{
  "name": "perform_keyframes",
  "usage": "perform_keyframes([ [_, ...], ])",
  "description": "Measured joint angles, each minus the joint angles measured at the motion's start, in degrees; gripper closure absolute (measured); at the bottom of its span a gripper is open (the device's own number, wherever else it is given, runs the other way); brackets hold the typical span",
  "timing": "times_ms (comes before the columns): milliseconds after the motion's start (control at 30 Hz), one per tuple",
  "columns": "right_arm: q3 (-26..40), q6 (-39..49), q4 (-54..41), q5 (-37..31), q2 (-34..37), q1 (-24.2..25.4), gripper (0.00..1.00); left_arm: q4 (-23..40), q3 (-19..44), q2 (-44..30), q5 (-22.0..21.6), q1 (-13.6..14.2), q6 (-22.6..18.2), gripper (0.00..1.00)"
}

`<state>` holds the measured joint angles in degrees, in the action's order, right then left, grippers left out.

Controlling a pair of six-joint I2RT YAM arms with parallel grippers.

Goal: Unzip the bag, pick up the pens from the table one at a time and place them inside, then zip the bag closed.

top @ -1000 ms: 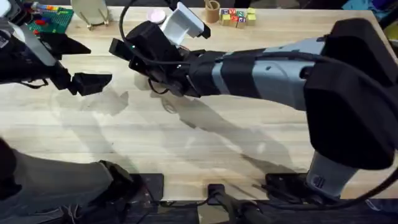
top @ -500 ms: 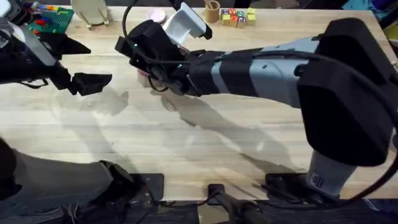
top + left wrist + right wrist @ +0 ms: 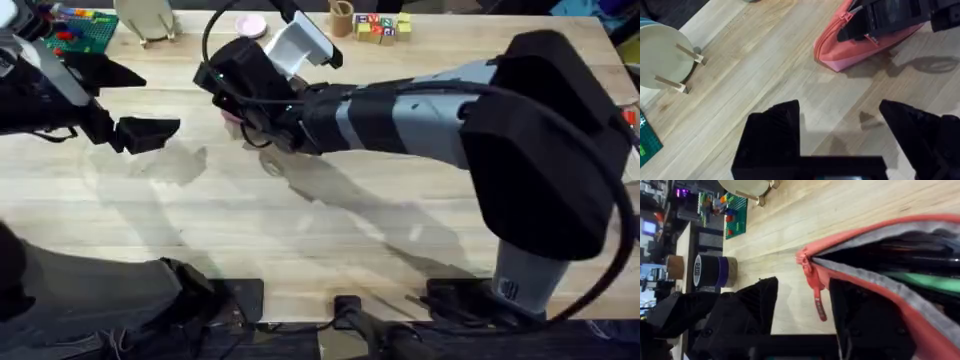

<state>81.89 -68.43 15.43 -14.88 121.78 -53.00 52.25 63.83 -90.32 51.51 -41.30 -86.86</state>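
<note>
Bag (image 3: 880,255): lay on the pale wooden counter (image 3: 330,230) toward its far side, zipper open, grey lining showing.
Pens: green one (image 3: 925,280) and black one (image 3: 920,247) lay inside the bag.
Zipper pull (image 3: 816,292): hung at the bag's end.
Right claw (image 3: 802,315): spread, straddling the pull, grasping nothing.
Left claw (image 3: 840,125): released, above bare counter near the bag.

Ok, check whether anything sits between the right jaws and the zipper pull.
Nothing visible does. The pull hangs off the end of the open bag, right in the gap between the open right jaws, with only bare table behind it.
</note>
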Motion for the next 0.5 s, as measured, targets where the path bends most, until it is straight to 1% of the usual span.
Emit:
perform_keyframes([
  [67,0.0,-0.28,-0.03,-0.24,0.0,0.1,0.431,0.0,0.0,0.02,0.02,0.0,-0.01,0.008],
  [200,-0.02,-0.61,-0.03,-0.41,0.0,0.28,0.476,0.0,0.0,0.0,0.02,0.0,-0.01,0.007],
  [300,-0.02,-0.65,-0.06,-0.56,0.0,0.32,0.528,0.0,0.0,0.0,0.02,0.0,-0.01,0.007],
  [467,-0.02,-0.65,-0.06,-0.58,0.0,0.32,0.556,0.0,0.0,0.01,0.02,0.0,-0.01,0.007],
  [500,-0.02,-0.61,-0.06,-0.6,0.0,0.32,0.599,0.0,0.0,0.0,0.02,0.0,-0.01,0.007],
])
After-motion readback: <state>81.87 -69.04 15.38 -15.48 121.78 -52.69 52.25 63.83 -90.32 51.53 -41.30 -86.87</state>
